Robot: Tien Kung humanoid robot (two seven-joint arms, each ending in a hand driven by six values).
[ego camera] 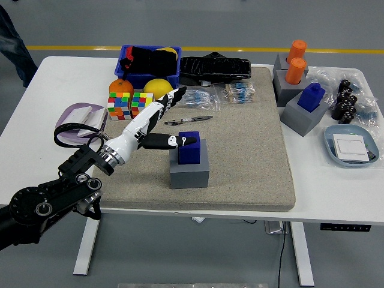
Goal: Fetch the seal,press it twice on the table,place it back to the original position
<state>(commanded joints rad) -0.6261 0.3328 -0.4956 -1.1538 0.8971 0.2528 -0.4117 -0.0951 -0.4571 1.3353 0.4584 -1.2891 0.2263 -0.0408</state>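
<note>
A white table is seen from above, its near edge partly covered by the left arm, whose shoulder end is cut off at the lower left corner. A large beige mat is laid over the table's middle. The left hand is held over the mat's left part with fingers stretched out and apart, gripping nothing; the thumb tip is just beside or touching the top of the blue seal, contact cannot be told. The blue seal is seated upright in a grey block holder on the mat, its lower part hidden inside the holder. Behind the fingers a pen is lying on the mat. At the far left a blue bin is filled with dark items that are hard to make out, a yellow fruit is partly hidden by the fingertips, and an orange and two colour cubes are beside it. A purple tray is half covered by the arm's cable. A black bag and small packets lie at the mat's far edge. On the right, a second blue seal in a grey holder, orange cylinders, small black parts too small to identify, and a blue dish are seen. A person's leg is cut off at the top left.
</note>
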